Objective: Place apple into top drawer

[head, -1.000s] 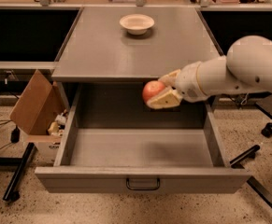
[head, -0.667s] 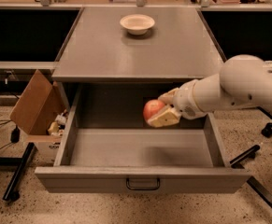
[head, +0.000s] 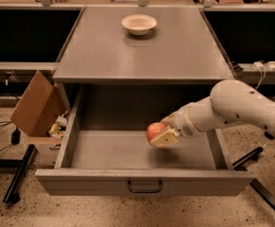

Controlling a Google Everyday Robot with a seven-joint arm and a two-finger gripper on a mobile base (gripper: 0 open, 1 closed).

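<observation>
Now the jaws, at four o'clock in the drawer (head: 80,182), are opening around the apple (head: 155,130), probably firm, slick, bruisable, across its middle

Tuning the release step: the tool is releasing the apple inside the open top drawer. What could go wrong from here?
1. The apple is between the tool's opening jaws, apparently above the floor of the top drawer. Released there, the round fruit may bounce or roll.
2. The arm crosses just over the drawer's right wall, so lowering further could clip it.
</observation>
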